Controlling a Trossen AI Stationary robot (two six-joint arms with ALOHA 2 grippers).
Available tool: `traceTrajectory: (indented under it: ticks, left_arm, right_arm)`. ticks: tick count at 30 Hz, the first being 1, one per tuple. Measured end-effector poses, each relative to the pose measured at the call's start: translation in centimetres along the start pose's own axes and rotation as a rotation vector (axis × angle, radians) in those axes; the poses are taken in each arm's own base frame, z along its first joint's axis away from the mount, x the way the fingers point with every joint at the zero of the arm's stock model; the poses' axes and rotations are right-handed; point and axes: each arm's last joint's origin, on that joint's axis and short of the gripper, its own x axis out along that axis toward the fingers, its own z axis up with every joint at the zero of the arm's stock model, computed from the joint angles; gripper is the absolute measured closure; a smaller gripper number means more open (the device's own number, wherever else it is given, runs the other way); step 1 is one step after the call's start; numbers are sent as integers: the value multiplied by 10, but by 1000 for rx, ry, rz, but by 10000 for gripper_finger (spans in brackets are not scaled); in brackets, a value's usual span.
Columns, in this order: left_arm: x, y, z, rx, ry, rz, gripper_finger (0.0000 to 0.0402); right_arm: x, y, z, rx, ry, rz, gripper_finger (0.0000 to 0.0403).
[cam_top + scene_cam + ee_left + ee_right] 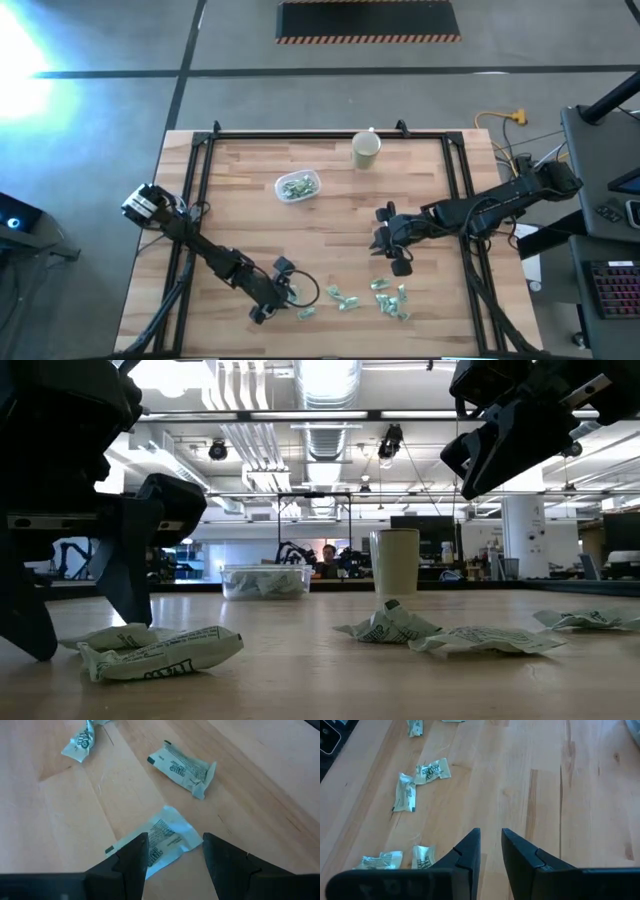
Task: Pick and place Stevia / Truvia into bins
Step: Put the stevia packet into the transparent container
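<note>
Several pale green and white sachets (392, 298) lie flat on the wooden table near its near edge. My left gripper (175, 852) is open and low over the table. Its fingers stand on either side of one crumpled sachet (167, 840), which also shows in the low view (160, 650). Whether a finger touches it, I cannot tell. My right gripper (491, 837) hangs above the table (490, 470), right of the middle, holding nothing, with a narrow gap between its fingers. The clear tub (283, 180) stands toward the far side and holds several sachets.
A beige cup (366, 150) stands upright near the far edge, right of the tub (265, 580). Black rails (200, 170) run along the table's left, right and far sides. Bare wood lies between the tub and the scattered sachets (432, 771). A person sits far off in the room.
</note>
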Motion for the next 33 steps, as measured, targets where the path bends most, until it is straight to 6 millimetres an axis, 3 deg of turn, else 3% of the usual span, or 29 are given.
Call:
traceTrajectory:
  ticks: [20,33]
  left_arm:
    - [1,8,-2,-102,15,32,234]
    - [1,12,-7,-119,30,43,343]
  right_arm:
    - [0,0,0,3,0,0,335]
    - [0,0,0,2,0,0,335]
